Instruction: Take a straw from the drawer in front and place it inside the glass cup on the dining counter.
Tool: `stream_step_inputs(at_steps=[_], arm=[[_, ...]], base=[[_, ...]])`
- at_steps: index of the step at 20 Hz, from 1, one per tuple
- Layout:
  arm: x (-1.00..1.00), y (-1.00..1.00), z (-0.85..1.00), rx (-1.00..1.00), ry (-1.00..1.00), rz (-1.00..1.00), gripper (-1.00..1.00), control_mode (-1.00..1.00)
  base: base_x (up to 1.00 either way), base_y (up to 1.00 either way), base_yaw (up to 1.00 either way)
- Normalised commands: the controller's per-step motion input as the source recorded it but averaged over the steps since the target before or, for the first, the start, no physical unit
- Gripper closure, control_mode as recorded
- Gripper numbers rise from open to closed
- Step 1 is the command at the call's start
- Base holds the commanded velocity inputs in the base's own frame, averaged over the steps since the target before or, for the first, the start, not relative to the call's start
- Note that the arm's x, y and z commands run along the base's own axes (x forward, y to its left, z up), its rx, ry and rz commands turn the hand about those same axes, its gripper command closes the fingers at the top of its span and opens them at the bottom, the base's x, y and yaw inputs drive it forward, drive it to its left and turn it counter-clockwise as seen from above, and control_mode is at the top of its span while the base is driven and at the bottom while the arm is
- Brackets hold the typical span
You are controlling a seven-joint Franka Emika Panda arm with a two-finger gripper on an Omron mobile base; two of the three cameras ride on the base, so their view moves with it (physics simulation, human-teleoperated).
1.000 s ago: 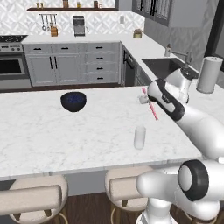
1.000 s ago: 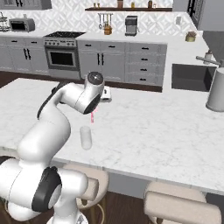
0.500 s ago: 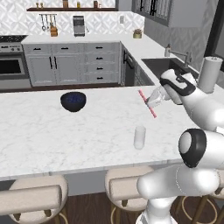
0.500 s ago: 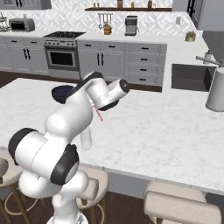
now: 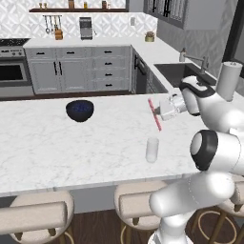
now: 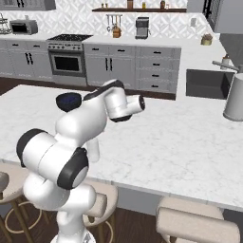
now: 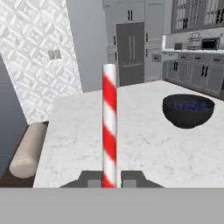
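Note:
My gripper [image 5: 162,112] is shut on the straw [image 5: 154,114], a thin red-pink stick held tilted above the dining counter [image 5: 57,147]. The straw's lower end hangs a little above and just right of the glass cup [image 5: 152,149], which stands upright near the counter's front edge. In the hand view the straw [image 7: 109,122] looks red-and-white striped and rises from between the fingertips of my gripper [image 7: 109,178]. I cannot tell which grey front at the back is the drawer.
A dark blue bowl [image 5: 79,110] sits on the counter left of the cup, and appears again as the bowl [image 7: 188,111] and the bowl [image 6: 69,100]. Round beige stools [image 5: 40,212] line the near edge. A sink [image 5: 183,74] and a tall roll [image 5: 228,81] are at the right.
The arm has swung its elbow out to the right and turned the hand. The straw, still gripped, has shifted slightly left toward the cup. Cup and bowl have not moved.

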Motion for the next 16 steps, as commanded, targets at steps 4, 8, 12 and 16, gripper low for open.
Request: stream_step_inputs(at_steps=[4, 8, 12, 16], arm=[[0.00, 0.05, -0.49, 0.16, 0.00, 0.09, 1.00, -1.00], [0.12, 0.05, -0.26, 0.11, 0.00, 0.06, 1.00, -1.00], [0.27, 0.05, -0.03, 0.03, 0.00, 0.02, 1.00, -1.00], [0.29, 0.08, -0.12, 0.00, 0.00, 0.01, 1.00, -1.00]], base=[[0.00, 0.00, 0.00], [0.00, 0.00, 0.00], [0.00, 0.00, 0.00], [0.00, 0.00, 0.00]])
